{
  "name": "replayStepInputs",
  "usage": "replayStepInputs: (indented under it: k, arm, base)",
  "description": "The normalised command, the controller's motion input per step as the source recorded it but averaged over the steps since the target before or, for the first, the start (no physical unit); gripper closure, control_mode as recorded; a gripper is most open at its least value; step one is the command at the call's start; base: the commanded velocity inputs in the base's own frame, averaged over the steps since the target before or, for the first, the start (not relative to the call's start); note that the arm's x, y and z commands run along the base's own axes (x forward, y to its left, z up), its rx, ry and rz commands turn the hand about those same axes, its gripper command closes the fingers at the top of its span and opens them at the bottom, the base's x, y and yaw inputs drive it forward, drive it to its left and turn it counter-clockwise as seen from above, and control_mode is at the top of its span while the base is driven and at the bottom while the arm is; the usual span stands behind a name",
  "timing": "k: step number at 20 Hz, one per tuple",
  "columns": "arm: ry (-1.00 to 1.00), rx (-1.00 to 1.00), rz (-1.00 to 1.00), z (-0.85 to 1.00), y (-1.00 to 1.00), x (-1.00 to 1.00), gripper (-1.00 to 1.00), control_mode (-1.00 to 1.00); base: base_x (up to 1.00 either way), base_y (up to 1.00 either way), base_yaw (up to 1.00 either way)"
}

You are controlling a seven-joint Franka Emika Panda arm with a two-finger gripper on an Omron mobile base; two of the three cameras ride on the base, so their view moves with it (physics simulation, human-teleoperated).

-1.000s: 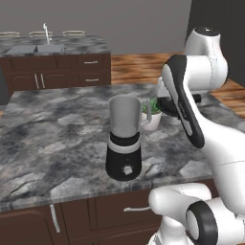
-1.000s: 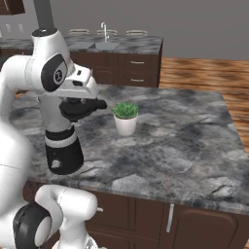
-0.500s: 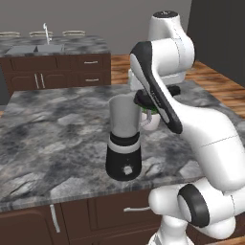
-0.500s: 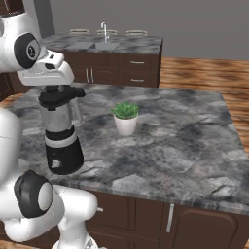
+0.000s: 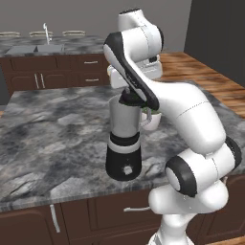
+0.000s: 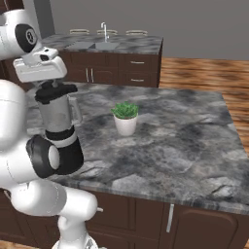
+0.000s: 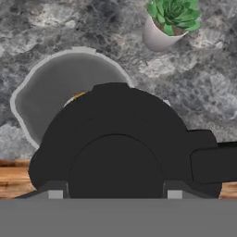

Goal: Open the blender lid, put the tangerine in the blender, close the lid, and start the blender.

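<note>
The blender [image 6: 57, 116] stands near the counter's front edge, its grey jar [image 5: 123, 123] open at the top. My gripper [image 6: 53, 85] hangs right over it, shut on the black blender lid [image 6: 56, 91]. In the hand view the blender lid [image 7: 120, 139] covers the near part of the jar mouth [image 7: 55, 88], and a sliver of the orange tangerine [image 7: 77, 96] shows inside the jar past the lid's edge. The gripper [image 7: 115, 193] grips the lid from both sides. In the left base view my forearm hides most of the blender lid [image 5: 130, 99]. The black base [image 5: 123, 165] shows its white button.
A white pot with a green plant [image 6: 126, 118] stands on the grey stone counter [image 6: 185, 141] just beyond the blender; it also appears as the potted plant [image 7: 166, 23]. My elbow [image 6: 46, 155] covers part of the blender base. A sink counter [image 5: 36, 48] runs along the back wall.
My arm has swung left from beside the potted plant to above the blender, carrying the lid over the open jar.
</note>
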Motion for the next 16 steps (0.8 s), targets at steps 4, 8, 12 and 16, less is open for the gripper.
replayStepInputs:
  k: [4, 8, 12, 16]
  arm:
    - [0.07, 0.00, -0.02, -0.09, 0.22, 0.28, 1.00, -1.00]
    - [0.02, 0.00, -0.01, -0.16, 0.13, 0.15, 1.00, -1.00]
    - [0.00, 0.00, -0.03, -0.18, 0.00, 0.04, 1.00, -1.00]
    - [-0.02, 0.00, -0.01, -0.20, 0.00, 0.15, 1.00, -1.00]
  base:
    - [0.00, 0.00, 0.00]
    - [0.00, 0.00, 0.00]
    - [0.00, 0.00, 0.00]
    - [0.00, 0.00, 0.00]
